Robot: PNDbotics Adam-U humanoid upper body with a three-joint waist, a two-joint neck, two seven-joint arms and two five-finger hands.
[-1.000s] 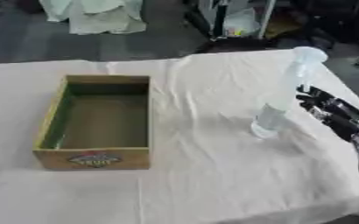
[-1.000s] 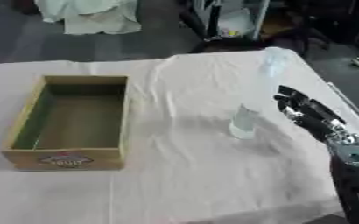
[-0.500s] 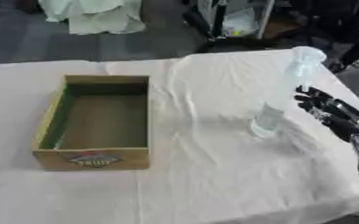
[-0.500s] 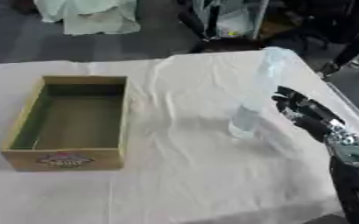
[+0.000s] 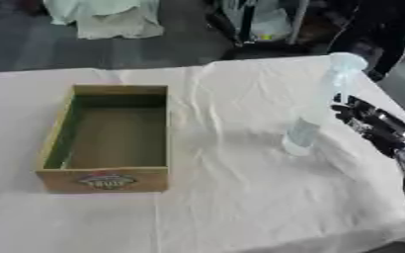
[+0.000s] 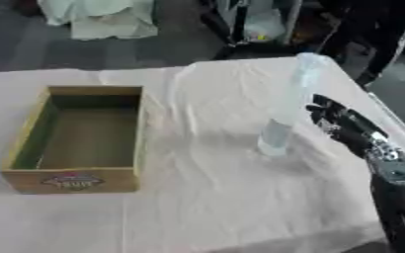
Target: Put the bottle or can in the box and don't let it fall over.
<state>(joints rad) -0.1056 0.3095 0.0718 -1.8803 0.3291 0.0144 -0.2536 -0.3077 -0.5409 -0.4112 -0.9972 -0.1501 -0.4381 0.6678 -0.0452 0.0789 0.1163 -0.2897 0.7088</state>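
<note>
We see the bottle [image 6: 285, 106], clear plastic, tall and slim, standing upright on the table [image 6: 206, 207], right of centre. Its base sits on the wrinkled cream cloth [image 5: 223, 197] that covers the table top; the neck appears to lean slightly toward the far right in both eye views.

Right hand [image 6: 337, 122] comes in from the right edge, black w/ silver parts, at about the bottle's lower-half height. It is just beside the bottle on its right; we see a narrow strip of cloth between hand and bottle, so we log them as apart, not touching. We can make out separate fingers: they are open, reaching toward the bottle.

Left hand: in neither view.

Box [image 5: 111, 136], wooden, open top, greenish inner walls, printed label on its near face, sits on the table's left half, well apart from the bottle. Nothing inside it that we can make out. Bottle is outside the box, w/ bare cloth between them.
</note>
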